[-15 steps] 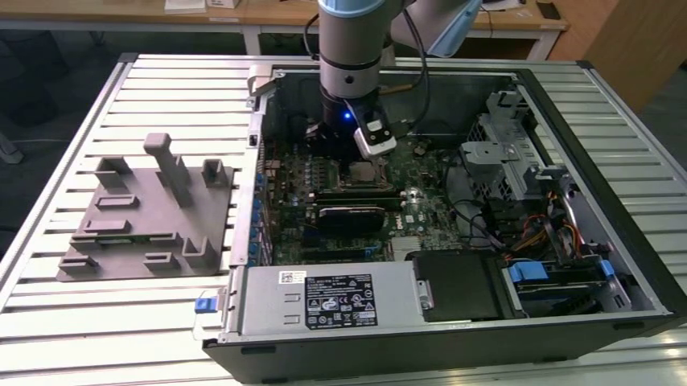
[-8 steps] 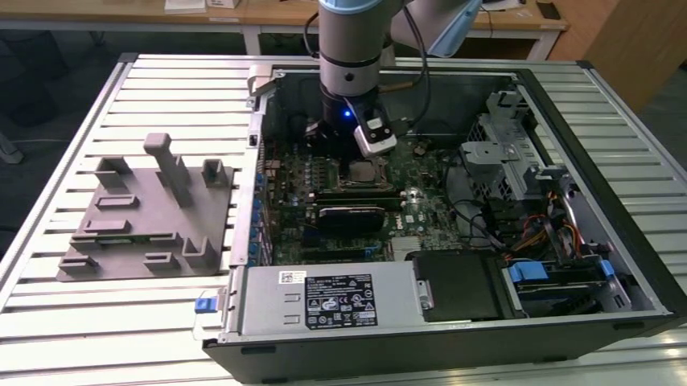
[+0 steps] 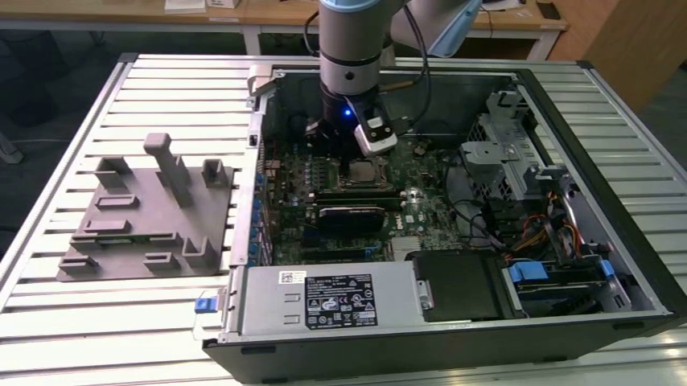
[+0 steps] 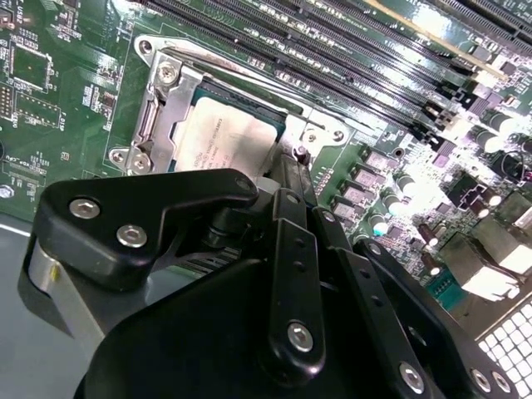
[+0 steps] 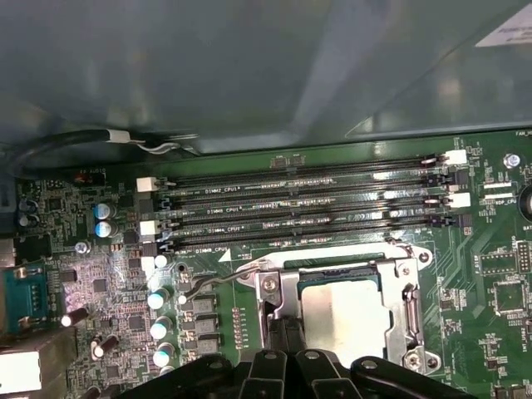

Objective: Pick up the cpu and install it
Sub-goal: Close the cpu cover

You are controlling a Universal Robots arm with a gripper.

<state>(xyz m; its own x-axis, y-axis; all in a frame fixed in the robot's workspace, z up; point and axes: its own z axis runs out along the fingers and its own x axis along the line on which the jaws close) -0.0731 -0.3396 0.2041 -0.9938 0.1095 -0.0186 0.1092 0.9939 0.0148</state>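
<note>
The black linked gripper hung low over the board, its jaws apparently drawn together with nothing seen between them. Just beside its tip, touching or nearly so, lay the cpu, a small flat square chip with a pale silver-grey metal top. It sat level inside the silver metal socket frame rather than in the grasp. In the second wrist view the tip met the chip's near edge.

By my reading, the pick-up was over and the work was in the seating part of the install, with the chip already down in its place. Any further move here called for a gentle, straight motion with no sideways drag across the chip.

Beyond the socket ran the long black memory slots on the green motherboard.
</note>
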